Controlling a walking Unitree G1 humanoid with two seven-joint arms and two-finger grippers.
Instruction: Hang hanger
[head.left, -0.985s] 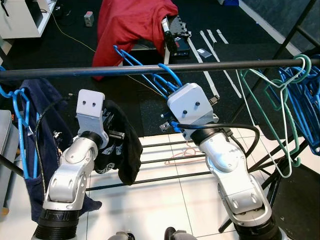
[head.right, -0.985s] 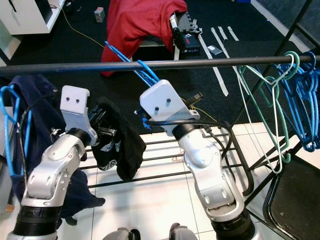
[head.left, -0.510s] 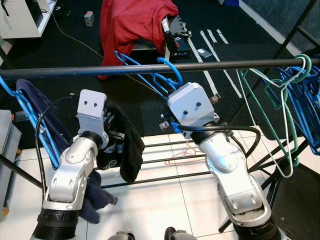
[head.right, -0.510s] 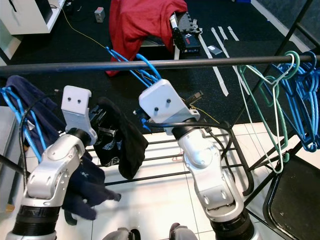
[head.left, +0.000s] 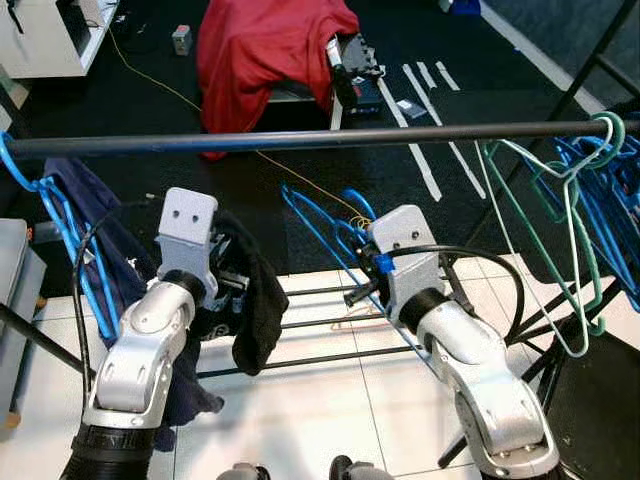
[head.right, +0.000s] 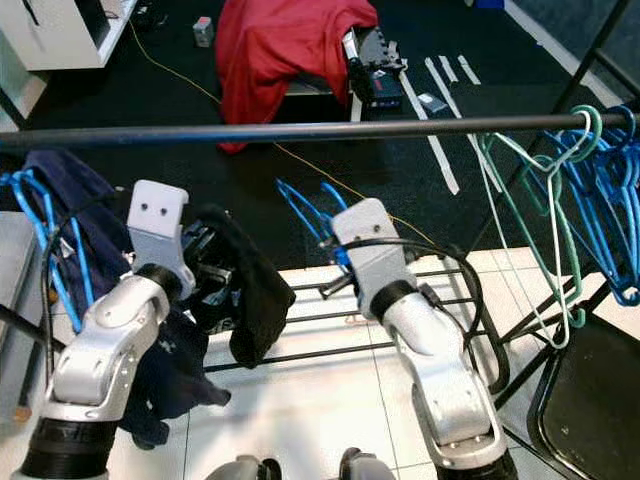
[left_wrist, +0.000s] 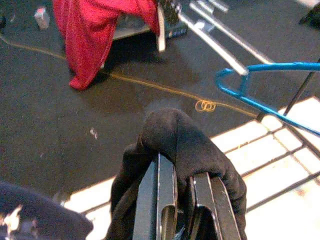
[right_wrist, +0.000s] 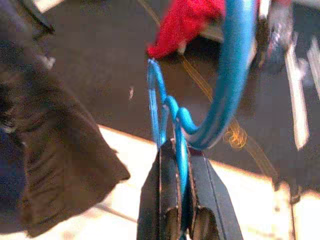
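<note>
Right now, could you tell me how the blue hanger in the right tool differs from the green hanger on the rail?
The blue hanger is off the rail, below it, clamped in the right tool; the green hanger is hooked over the rail at its right end. The blue one sits tilted in the grip; the green one hangs down freely. Both are thin hangers carrying no clothes.

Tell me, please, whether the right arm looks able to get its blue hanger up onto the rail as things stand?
Probably yes. The right gripper is shut on the blue hanger, below the rail. That stretch of rail is bare, and nothing lies between hook and rail.
</note>
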